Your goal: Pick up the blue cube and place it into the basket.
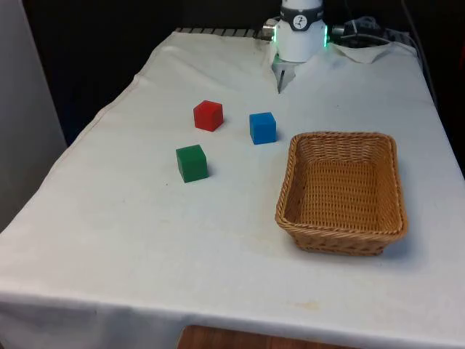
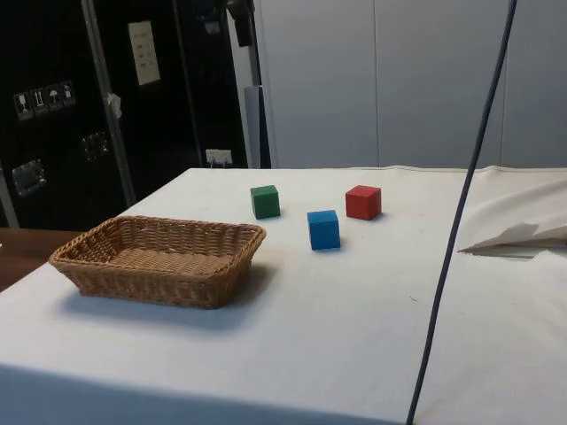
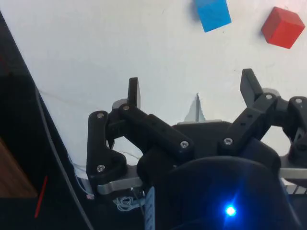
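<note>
Nearest the front camera, the basket (image 1: 341, 190) is sitting empty. Beyond it, the blue cube (image 1: 262, 128) is resting on the cloth beside a red cube (image 1: 208, 115). The gripper (image 3: 192, 91) is being held wide open, holding nothing. Judged light and rigid, the cube is best taken across opposite flat faces.
</note>
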`<action>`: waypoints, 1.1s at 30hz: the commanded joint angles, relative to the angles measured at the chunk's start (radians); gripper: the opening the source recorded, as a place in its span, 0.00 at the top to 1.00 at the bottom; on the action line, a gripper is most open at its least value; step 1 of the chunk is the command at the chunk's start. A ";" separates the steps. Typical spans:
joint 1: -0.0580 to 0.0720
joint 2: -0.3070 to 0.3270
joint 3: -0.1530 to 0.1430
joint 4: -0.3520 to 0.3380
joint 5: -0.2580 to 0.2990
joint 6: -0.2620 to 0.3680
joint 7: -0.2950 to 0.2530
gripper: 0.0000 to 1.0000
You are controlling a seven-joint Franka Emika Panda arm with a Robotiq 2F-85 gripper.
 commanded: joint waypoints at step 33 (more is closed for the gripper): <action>-0.002 -0.153 0.017 -0.321 -0.006 0.221 -0.005 0.00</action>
